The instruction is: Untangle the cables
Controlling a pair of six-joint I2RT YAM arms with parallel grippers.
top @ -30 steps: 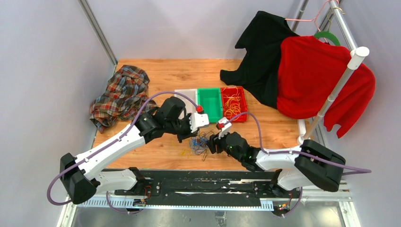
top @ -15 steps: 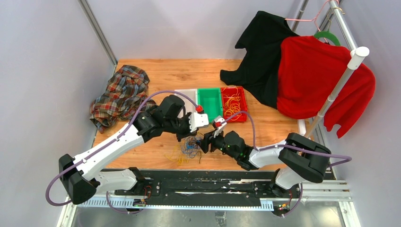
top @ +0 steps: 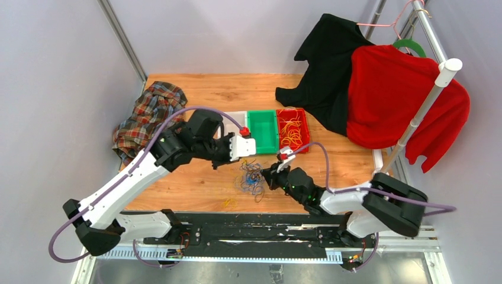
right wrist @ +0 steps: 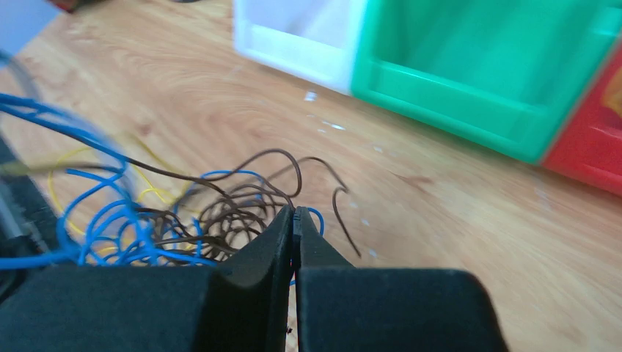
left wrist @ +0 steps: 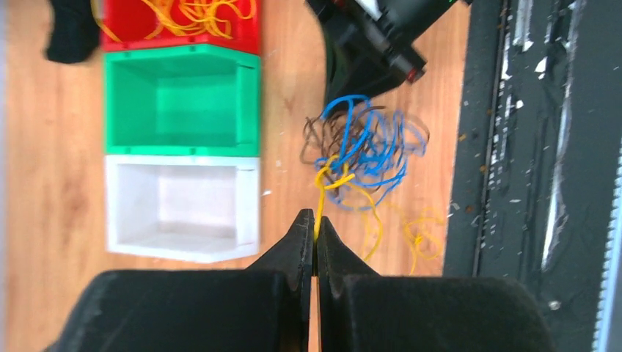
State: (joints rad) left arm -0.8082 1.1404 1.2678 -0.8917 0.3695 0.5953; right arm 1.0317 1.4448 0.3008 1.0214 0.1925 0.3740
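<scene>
Tangled cables (top: 251, 177), yellow strand (left wrist: 320, 196) running straight into closed left gripper (left wrist: 316, 218)

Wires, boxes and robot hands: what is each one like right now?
left gripper, shut on a yellow cable leading out of the tangle.
right gripper, shut at the tangle's dark wires; grip unclear.
tangle, blue, dark and yellow loops knotted together.
red bin, holds yellow cables.
green bin, empty.
white bin, empty.
</scene>
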